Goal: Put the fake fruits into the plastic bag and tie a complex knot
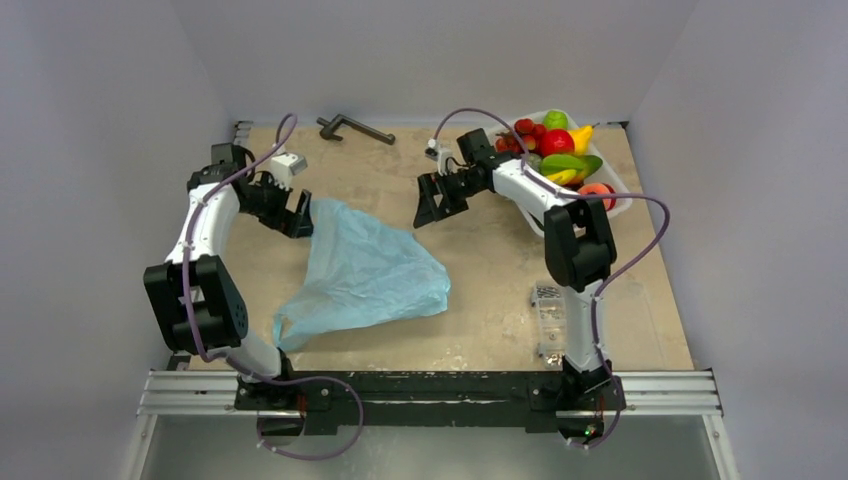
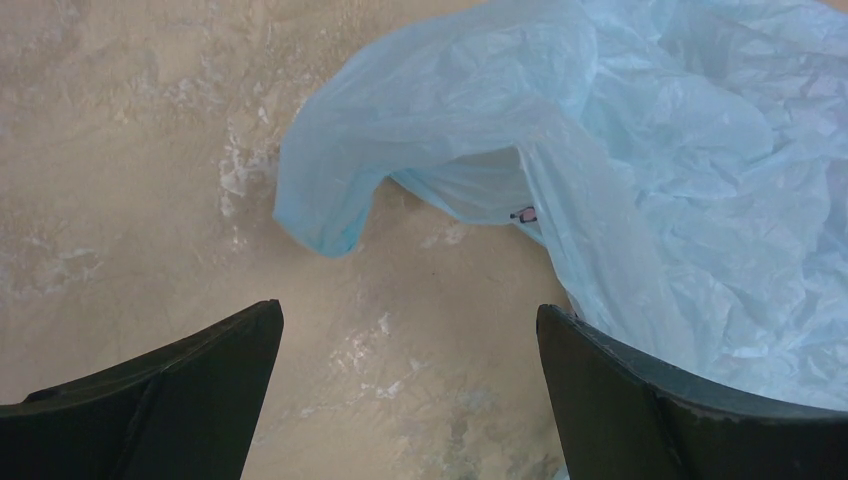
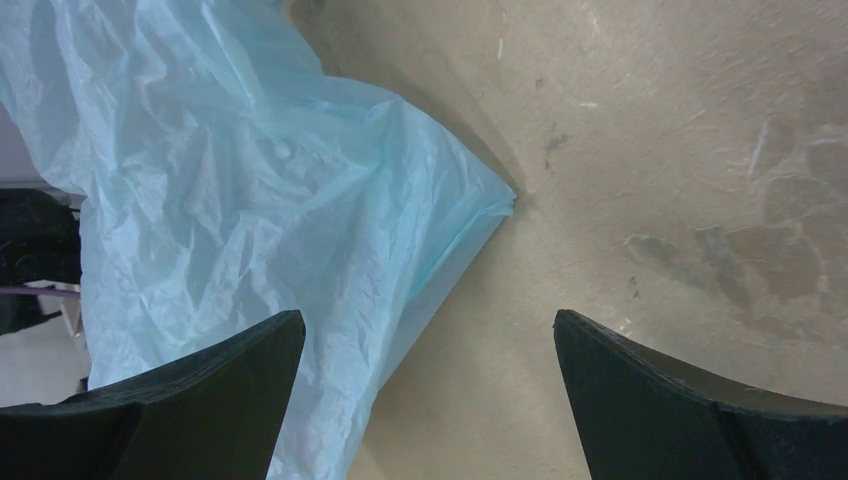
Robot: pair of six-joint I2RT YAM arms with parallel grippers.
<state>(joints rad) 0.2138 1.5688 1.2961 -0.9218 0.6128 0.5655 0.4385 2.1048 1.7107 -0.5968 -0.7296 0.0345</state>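
Now, both claws stand spread and empty at the bag point(image 1: 360, 275), and the fruits point(image 1: 555, 150) are not yet in it.
I see the bag lying crumpled on the table point(image 1: 480, 300), its mouth sagging half open. My left gripper point(image 1: 298, 215) sits at the bag's far-left corner, fingers wide apart with nothing between them, the right one just beside the plastic. My right gripper point(image 1: 432, 205) hangs beyond the bag's far-right side, equally wide, a pointed bag corner lying ahead of its gap. The fruits are piled in a tray point(image 1: 622, 205), well apart from the bag to its far right.
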